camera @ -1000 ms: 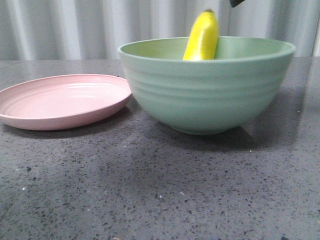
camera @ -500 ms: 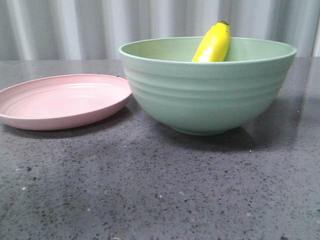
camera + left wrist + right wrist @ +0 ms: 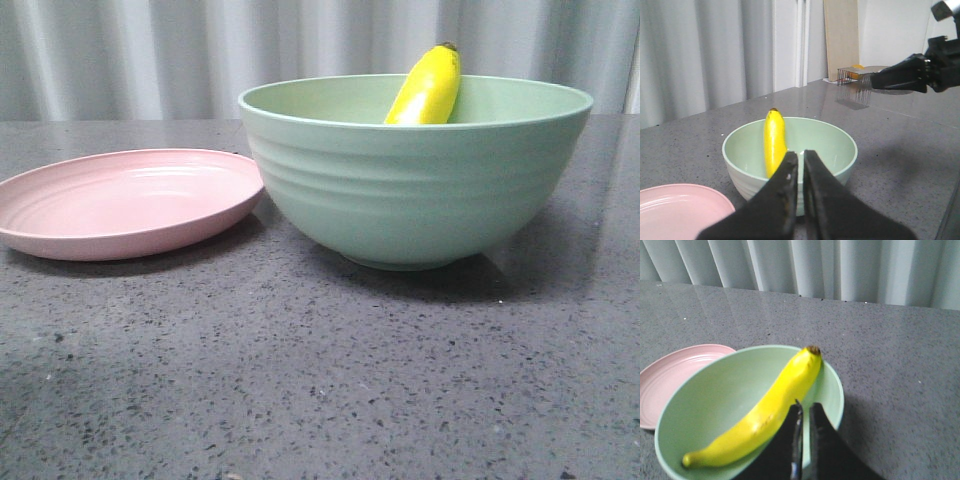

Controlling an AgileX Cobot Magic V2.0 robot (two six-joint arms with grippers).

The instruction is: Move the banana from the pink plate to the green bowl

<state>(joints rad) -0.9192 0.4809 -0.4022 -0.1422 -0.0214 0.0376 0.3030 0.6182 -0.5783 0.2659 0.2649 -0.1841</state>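
Note:
The yellow banana (image 3: 428,88) lies inside the green bowl (image 3: 410,190), its dark tip poking up over the far rim. It also shows in the left wrist view (image 3: 774,142) and the right wrist view (image 3: 775,407). The pink plate (image 3: 120,205) stands empty just left of the bowl, touching it or nearly so. My left gripper (image 3: 801,154) is shut and empty, held back from the bowl (image 3: 832,137). My right gripper (image 3: 804,407) is shut and empty raised high, well clear of the bowl and the banana. Neither gripper shows in the front view.
The grey speckled table (image 3: 320,380) runs forward of the bowl and plate. A curtain (image 3: 150,60) hangs behind. In the left wrist view, a small wire rack (image 3: 852,80) and a wooden board (image 3: 840,35) stand far back, and the right arm (image 3: 920,75) hangs high.
A second ago the banana stood nearly upright under a gripper tip at the top edge. It has tipped right onto the bowl's far rim, and the gripper has left the front view.

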